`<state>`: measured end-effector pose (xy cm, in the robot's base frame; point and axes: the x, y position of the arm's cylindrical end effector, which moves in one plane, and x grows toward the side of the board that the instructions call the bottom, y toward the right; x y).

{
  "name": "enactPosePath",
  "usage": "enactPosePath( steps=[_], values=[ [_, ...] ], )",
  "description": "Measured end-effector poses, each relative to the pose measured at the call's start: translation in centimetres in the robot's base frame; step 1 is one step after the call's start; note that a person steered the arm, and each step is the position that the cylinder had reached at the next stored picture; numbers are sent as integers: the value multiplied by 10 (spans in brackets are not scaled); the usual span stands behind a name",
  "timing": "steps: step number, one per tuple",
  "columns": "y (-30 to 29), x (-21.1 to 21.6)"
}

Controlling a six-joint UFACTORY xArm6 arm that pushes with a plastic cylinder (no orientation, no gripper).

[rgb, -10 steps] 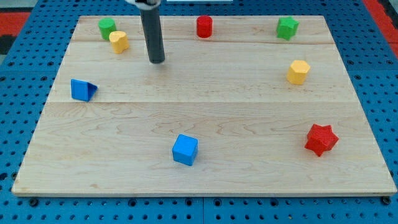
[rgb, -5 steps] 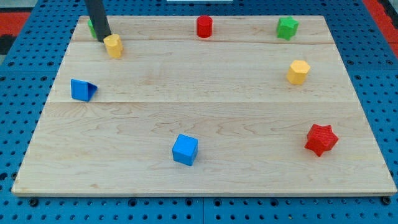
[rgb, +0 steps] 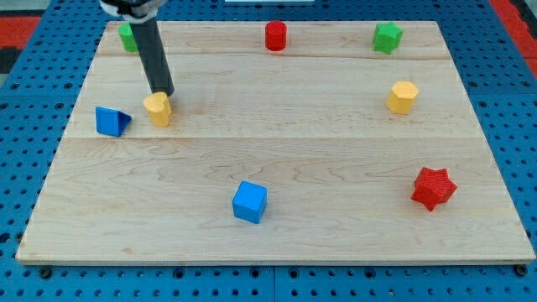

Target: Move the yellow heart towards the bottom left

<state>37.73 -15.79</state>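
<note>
My tip (rgb: 164, 91) rests on the board at the far-right edge of the yellow heart (rgb: 157, 109), touching it or very nearly so; the rod hides the exact contact line, so I cannot confirm which. I carry no jaws and hold nothing: the tip is a bare rod end that can only push.

Position of the task block: the yellow heart lies in the left part of the board (rgb: 277, 243), roughly midway between far and near edges, just right of the blue triangular block (rgb: 112, 121) and apart from it by a narrow gap. The near-left corner is well away and unobstructed.

Other blocks:
- green block (rgb: 127, 37), far left, partly behind the rod
- red cylinder (rgb: 275, 36), far centre
- green star (rgb: 387, 37), far right
- yellow hexagonal block (rgb: 402, 96), right
- red star (rgb: 433, 187), near right
- blue cube (rgb: 250, 201), near centre

Fault conditions, as I judge them:
1. Off-centre contact. The heart's rounded lobes give a poor bearing face; a push off its centre line would probably spin it or let it slip past the tip.
2. Collision with the blue triangular block. A push with too much leftward component would drive the heart into it and displace both.
3. Overrun. A long uncorrected stroke could carry the heart off the near or left edge.
</note>
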Motion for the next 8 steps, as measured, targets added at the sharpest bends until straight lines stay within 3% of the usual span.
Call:
enactPosePath(
  steps=[3, 5, 8],
  values=[
    [0, 131],
    [-38, 120],
    [-66, 140]
  ],
)
